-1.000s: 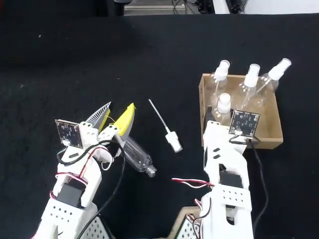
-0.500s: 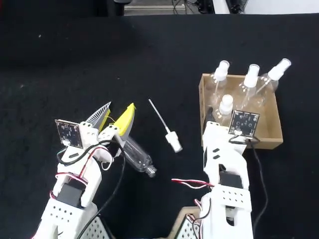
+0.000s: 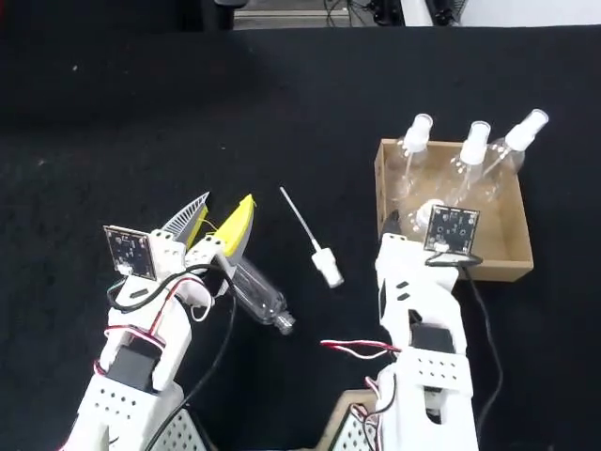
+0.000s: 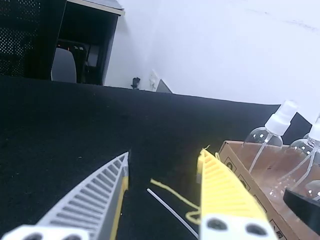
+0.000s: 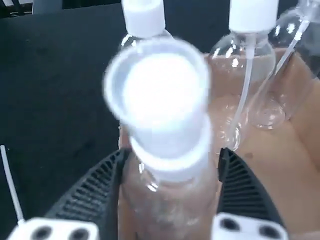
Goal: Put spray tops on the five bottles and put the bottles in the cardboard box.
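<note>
The fourth capped bottle [image 5: 161,115] stands between the black fingers of the right gripper [image 5: 172,151], which are letting go of it just below the white spray cap. In the high view it is inside the cardboard box [image 3: 502,237], toward the box's 9 o'clock wall. A row of three capped bottles [image 3: 472,152] stands upright along the 12 o'clock wall, apart from the one just released.

At about 8 o'clock from the box, on the black table [image 3: 141,113], lies the loose spray top [image 3: 327,266], its thin dip tube pointing to 11 o'clock. Farther out at 8 o'clock from it lies the uncapped bottle [image 3: 261,299] on its side, its open neck toward 4 o'clock and its base end hidden under the left arm.

The left gripper [image 4: 164,155] is about half open with nothing between its grey finger and its yellow one. Its tips point toward 1 o'clock, above the table and near the uncapped bottle.
</note>
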`<state>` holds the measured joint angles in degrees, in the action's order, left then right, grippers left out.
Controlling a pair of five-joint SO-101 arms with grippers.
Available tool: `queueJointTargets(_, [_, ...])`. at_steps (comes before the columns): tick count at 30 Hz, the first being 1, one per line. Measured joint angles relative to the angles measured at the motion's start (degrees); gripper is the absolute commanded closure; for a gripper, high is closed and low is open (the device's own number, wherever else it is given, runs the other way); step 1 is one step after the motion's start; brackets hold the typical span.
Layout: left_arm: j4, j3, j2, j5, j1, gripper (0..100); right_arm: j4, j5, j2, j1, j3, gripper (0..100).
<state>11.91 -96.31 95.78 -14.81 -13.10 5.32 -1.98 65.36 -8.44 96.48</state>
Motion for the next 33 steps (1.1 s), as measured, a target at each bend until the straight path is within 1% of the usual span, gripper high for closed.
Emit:
queueJointTargets(30, [0.00,0.00,0.00,0.00,0.00,79,0.09,0.00,0.00,0.09,0.00,75.9])
queueJointTargets(33, [0.00,0.00,0.00,0.00,0.00,79,0.09,0.00,0.00,0.09,0.00,70.4])
